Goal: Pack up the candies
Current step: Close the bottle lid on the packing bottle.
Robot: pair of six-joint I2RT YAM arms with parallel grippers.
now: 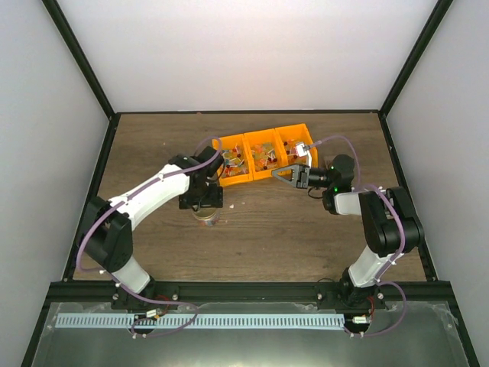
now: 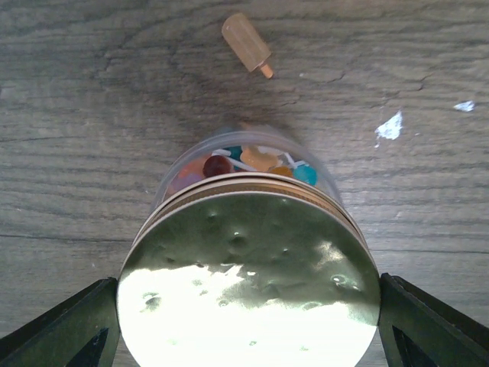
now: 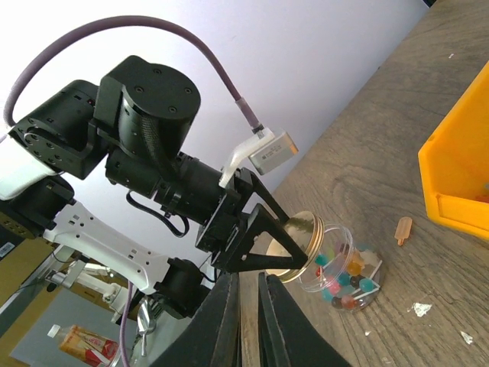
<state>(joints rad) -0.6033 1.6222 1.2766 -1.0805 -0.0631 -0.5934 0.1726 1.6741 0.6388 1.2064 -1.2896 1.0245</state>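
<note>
A clear jar (image 2: 229, 164) stands on the wooden table with candies (image 2: 260, 159) inside it, round sweets in teal, red and orange. A gold lid (image 2: 244, 252) sits on top of the jar. My left gripper (image 2: 248, 321) reaches down over it with one finger against each side of the lid. In the right wrist view the same jar (image 3: 348, 267) shows below the left gripper (image 3: 302, 245). More candies (image 1: 263, 159) lie in the orange bin (image 1: 229, 139). My right gripper (image 1: 273, 174) hovers shut and empty just in front of the bin, to the right of the jar (image 1: 208, 220).
One small brown candy on a stick (image 2: 246, 43) lies loose on the table beyond the jar. White scraps (image 2: 390, 126) lie to its right. The orange bin (image 3: 458, 168) has three compartments and sits at the back of the table.
</note>
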